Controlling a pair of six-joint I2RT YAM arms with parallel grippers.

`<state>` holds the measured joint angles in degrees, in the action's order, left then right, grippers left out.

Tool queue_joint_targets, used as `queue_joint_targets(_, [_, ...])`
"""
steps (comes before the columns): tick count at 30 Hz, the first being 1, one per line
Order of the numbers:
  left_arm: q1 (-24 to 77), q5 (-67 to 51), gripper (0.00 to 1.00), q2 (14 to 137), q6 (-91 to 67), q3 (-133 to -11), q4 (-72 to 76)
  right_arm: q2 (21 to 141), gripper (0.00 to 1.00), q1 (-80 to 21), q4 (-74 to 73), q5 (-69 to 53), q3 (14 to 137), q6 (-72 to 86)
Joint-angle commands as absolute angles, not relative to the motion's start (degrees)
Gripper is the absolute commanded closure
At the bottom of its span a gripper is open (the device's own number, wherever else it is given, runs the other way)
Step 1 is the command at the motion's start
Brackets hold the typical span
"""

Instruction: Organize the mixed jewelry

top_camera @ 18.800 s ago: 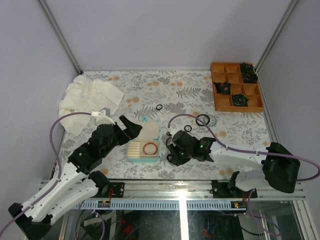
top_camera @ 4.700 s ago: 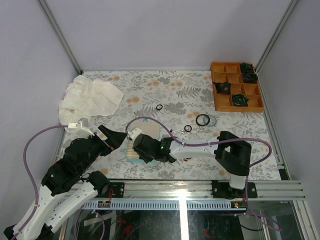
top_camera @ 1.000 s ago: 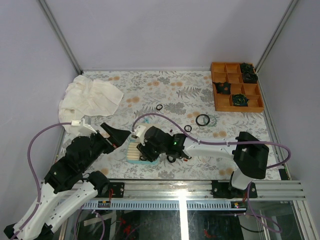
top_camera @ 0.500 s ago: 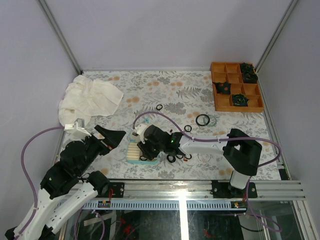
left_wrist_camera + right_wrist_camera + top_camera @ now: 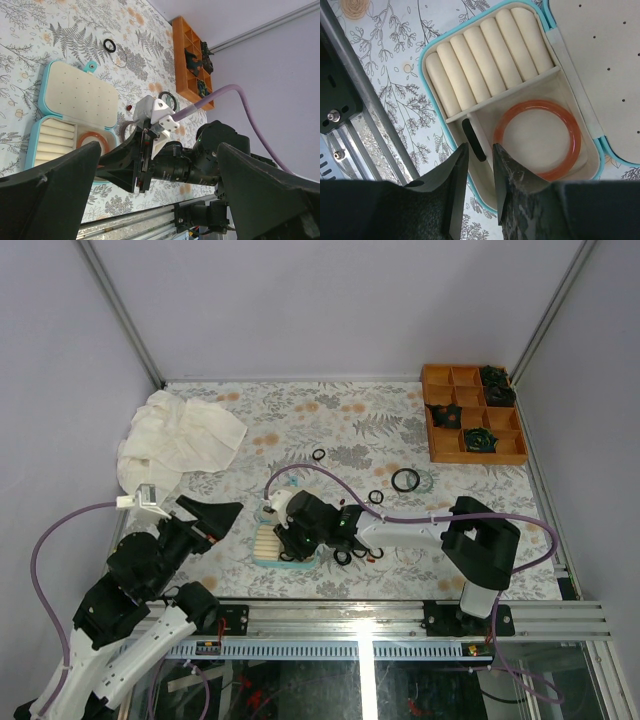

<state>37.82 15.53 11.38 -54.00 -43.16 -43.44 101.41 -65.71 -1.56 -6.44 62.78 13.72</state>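
— Hovering right over the open teal case (image 5: 75, 97), that right gripper (image 5: 480, 150), isn't it?

— Yes, its fingers are drawn close, with only a narrow slot between them. A small black ring (image 5: 473, 139) stands on edge at their tips, against the divider. I can't tell whether they grip it.

— What else is in the case?

— A reddish-brown bangle (image 5: 538, 104) lies flat in the neighboring compartment, just beside that ring. The cream rolls (image 5: 485, 55) are in the next one.

— And the other jewelry?

— It's out on the floral table (image 5: 300, 410). Some loose black rings (image 5: 344, 557) lie near the case, and a black bangle (image 5: 405, 480) is farther back.

— The left gripper (image 5: 225, 515)?

— It's off to the case's left, fingers spread wide, holding nothing.

— Anything beyond?

— An orange compartment tray (image 5: 465, 373) sits in the far right corner and a white cloth (image 5: 180, 435) at the far left.
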Motion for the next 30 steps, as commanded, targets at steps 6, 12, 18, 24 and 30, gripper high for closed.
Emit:
queue_joint_targets(6, [37.5, 16.4, 0.00, 11.9, -54.3, -42.6, -41.8, 102.2, 0.69, -65.4, 0.9, -7.7, 65.3, 13.8])
queue_joint_targets(12, [37.5, 16.3, 0.00, 12.2, -54.2, -42.6, -41.8, 102.7, 0.75, -65.5, 1.0, -8.3, 65.6, 13.7])
queue_joint_targets(18, [37.5, 16.1, 0.00, 12.8, -54.2, -42.6, -41.6, 102.2, 0.83, -65.5, 0.6, -7.7, 65.2, 13.4])
queue_joint_targets(24, [37.5, 15.9, 0.00, 13.6, -53.9, -42.8, -41.0, 100.0, 0.89, -65.5, 1.1, -7.1, 63.8, 13.4])
queue_joint_targets(30, [37.5, 15.5, 0.00, 14.3, -53.8, -42.7, -40.2, 98.4, 0.92, -65.5, 1.5, -7.8, 62.3, 13.2])
